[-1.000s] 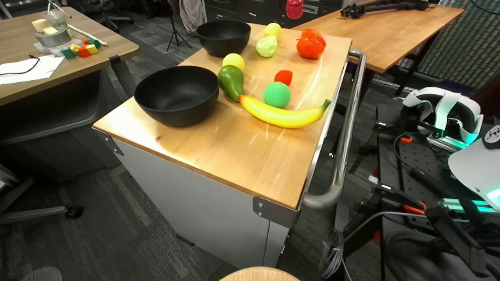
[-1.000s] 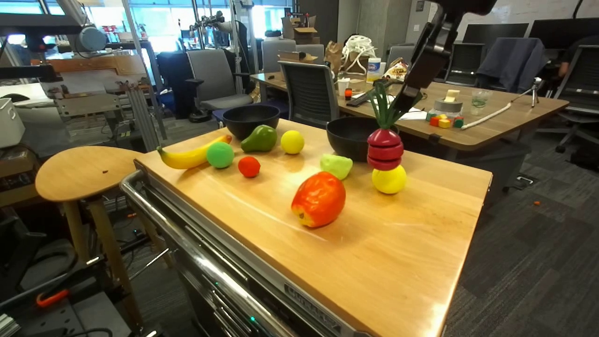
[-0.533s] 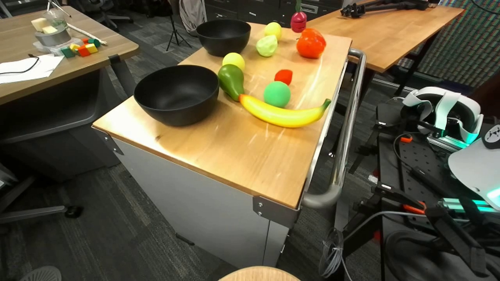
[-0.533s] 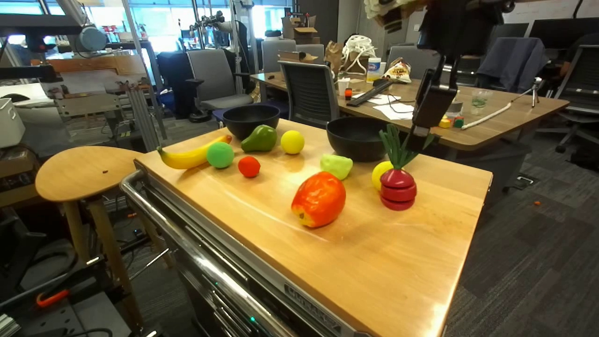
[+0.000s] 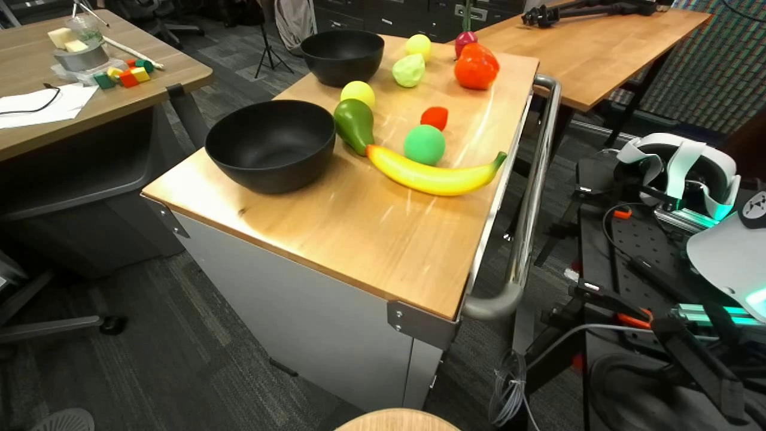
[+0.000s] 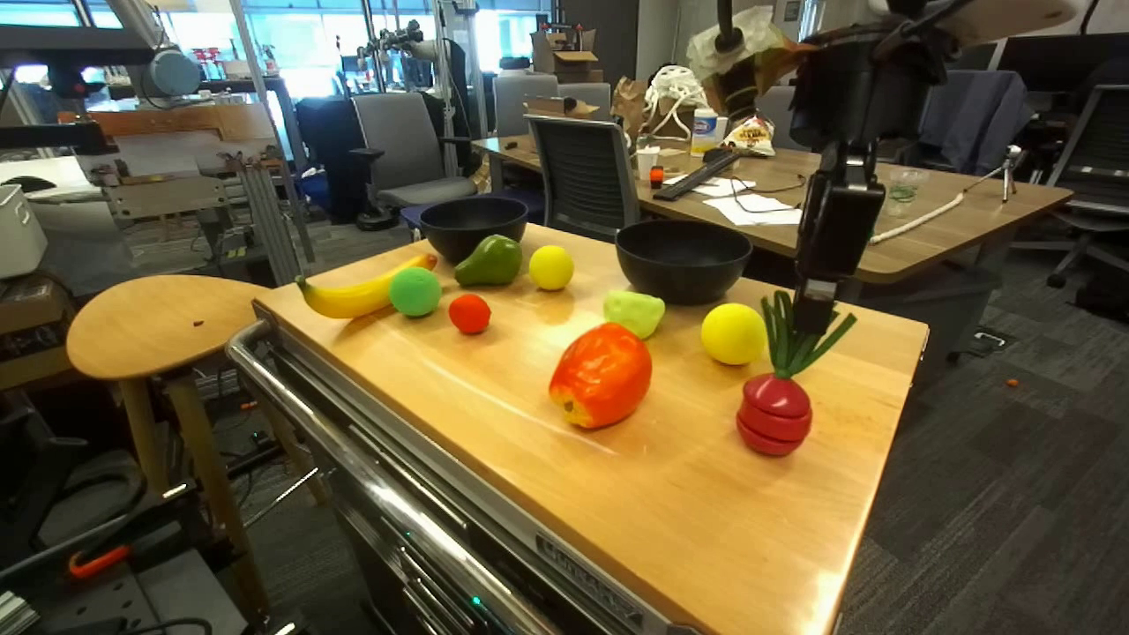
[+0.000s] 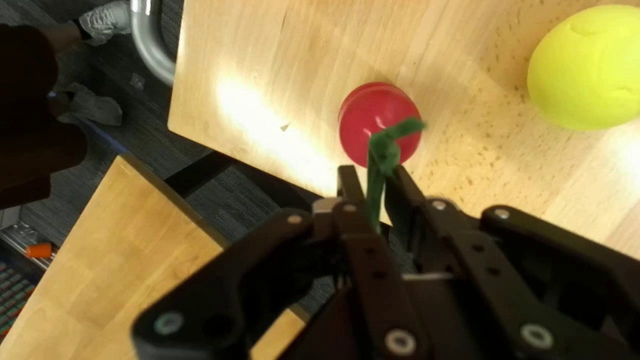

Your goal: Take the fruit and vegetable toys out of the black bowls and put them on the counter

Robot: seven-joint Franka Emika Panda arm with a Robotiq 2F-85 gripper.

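Red, grooved toy vegetable [image 6: 774, 413] has green leaves [image 6: 784, 354].

From different sides both exterior views slant onto the counter [image 6: 670, 467], the wrist view closer, steeper

Counter [image 5: 353, 239]: broad bare stretch before banana [image 5: 440, 181] and nearer black bowl [image 5: 281, 172].
Avocado [image 5: 355, 124]: in the way beside that bowl.
Radish [image 6: 774, 416]: free wood away from yellow fruit [image 6: 734, 333].
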